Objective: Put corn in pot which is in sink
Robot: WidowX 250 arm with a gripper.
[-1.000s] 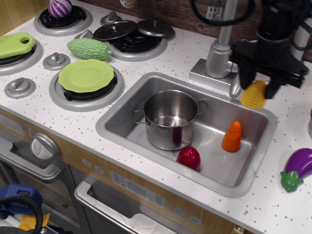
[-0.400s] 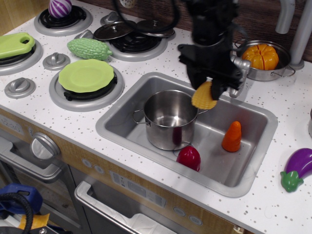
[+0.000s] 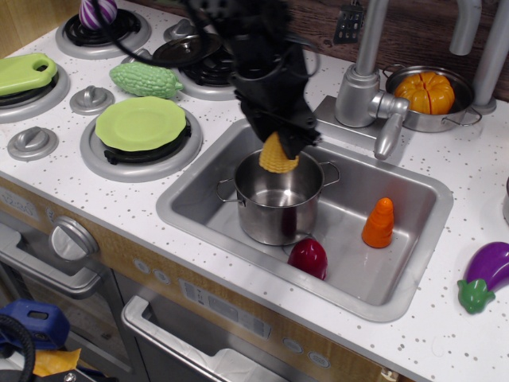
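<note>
The yellow ribbed corn [image 3: 277, 155] hangs in my black gripper [image 3: 280, 142], which is shut on its upper end. It hangs just above the open mouth of the shiny steel pot [image 3: 278, 196]. The pot stands upright in the left part of the silver-grey sink [image 3: 413, 263] and looks empty inside. My arm comes down from the upper left, over the stove.
An orange carrot [image 3: 379, 223] and a dark red vegetable [image 3: 308, 258] stand in the sink right of and in front of the pot. The grey faucet [image 3: 367, 76] rises behind the sink. A steel pan with an orange pumpkin [image 3: 428, 92], a purple eggplant [image 3: 487, 273], a green plate [image 3: 140, 123] and a green gourd [image 3: 146, 79] lie around.
My gripper has carried the corn leftward, from the sink's far right corner across the basin to a spot over the pot, and a little lower.
</note>
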